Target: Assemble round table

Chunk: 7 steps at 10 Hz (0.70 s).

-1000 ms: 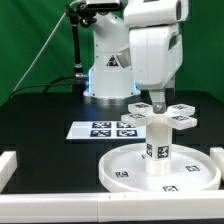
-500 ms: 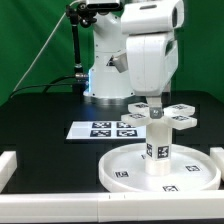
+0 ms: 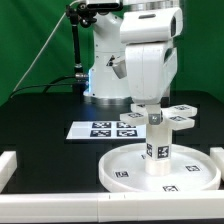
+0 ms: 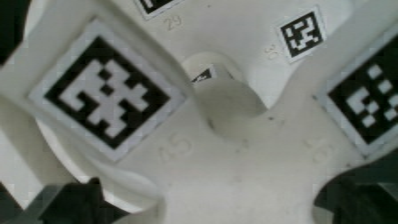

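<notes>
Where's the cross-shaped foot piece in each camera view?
Exterior view: cross-shaped foot piece sits atop the upright leg, right of centre, under the claw.
Wrist view: it fills most of the frame.
Shared landmark: its black-and-white square tags.

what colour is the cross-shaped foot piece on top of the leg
White, with black-and-white square tags on its arms; the cross-shaped foot piece shows best in the wrist view.

in the exterior view's lower right the disc (image 3: 160, 172) holds the upright leg (image 3: 157, 143), foot piece (image 3: 158, 117) on top; marker board (image 3: 106, 129) left of centre.
</notes>
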Each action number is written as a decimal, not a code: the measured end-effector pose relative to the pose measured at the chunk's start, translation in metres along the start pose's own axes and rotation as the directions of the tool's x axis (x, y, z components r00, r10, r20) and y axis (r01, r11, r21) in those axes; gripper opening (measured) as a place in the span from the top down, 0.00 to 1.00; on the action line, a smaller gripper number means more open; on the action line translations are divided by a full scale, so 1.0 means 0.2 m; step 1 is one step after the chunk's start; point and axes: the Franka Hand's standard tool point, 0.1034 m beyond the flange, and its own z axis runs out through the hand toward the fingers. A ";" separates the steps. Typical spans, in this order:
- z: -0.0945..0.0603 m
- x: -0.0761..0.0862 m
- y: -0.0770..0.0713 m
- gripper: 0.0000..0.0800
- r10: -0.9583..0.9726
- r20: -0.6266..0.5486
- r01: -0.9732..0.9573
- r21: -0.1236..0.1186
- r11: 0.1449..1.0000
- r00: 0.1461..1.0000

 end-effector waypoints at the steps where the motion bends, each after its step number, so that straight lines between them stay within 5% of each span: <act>1: 0.00 0.01 -0.01 0.34 0.003 0.000 -0.003 0.001 1.000 1.000; 2: 0.00 0.01 0.00 0.34 0.005 0.000 -0.005 0.000 1.000 1.000; 3: 0.00 0.00 0.00 0.46 0.007 0.001 -0.007 0.000 1.000 1.000; 7: 0.00 0.00 0.00 0.46 0.010 0.000 -0.010 0.001 1.000 1.000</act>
